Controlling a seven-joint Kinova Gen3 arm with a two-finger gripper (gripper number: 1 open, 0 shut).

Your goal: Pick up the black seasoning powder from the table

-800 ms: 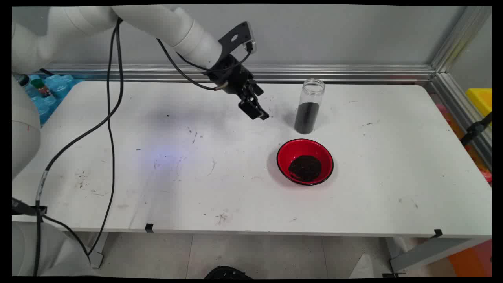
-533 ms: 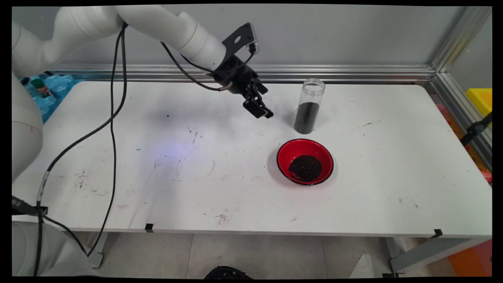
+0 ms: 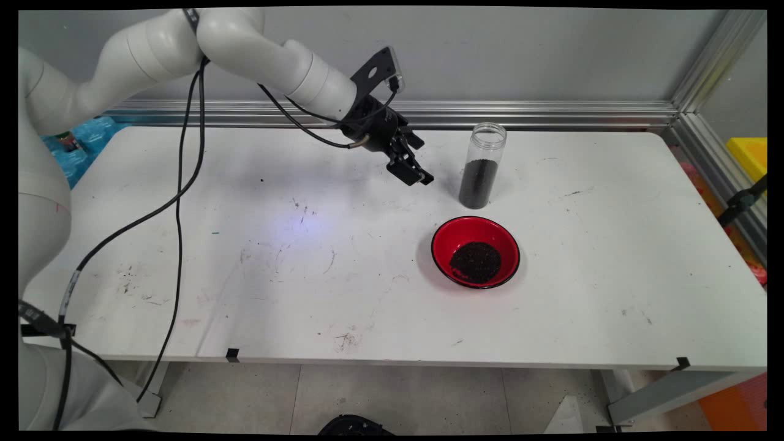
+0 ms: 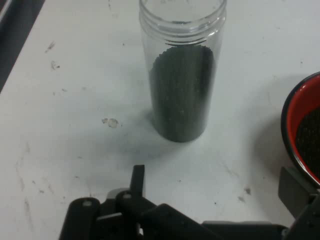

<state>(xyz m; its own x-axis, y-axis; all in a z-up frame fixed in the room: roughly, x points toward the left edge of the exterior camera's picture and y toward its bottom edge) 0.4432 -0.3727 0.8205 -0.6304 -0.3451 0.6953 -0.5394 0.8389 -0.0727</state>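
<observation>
From my main view, the red bowl [image 3: 475, 252] of dark grains sits nearest; at its 12 o'clock stands the open jar [image 3: 482, 165], with the gripper [image 3: 419, 177] near its 9 o'clock. My hand view alone shows the jaws spread wide, empty.

Wall: plain grey wall [image 3: 520, 55] behind, with an aluminium rail [image 3: 551, 114] along its foot
Tabletop: white tabletop [image 3: 367, 294], scuffed and smudged with dark marks
Floor: pale tiled floor [image 3: 398, 398] under the near edge
Right side: yellow box [image 3: 750, 156], orange below, possibly bins
Left side: blue packaging [image 3: 92, 131] beyond the far corner
</observation>
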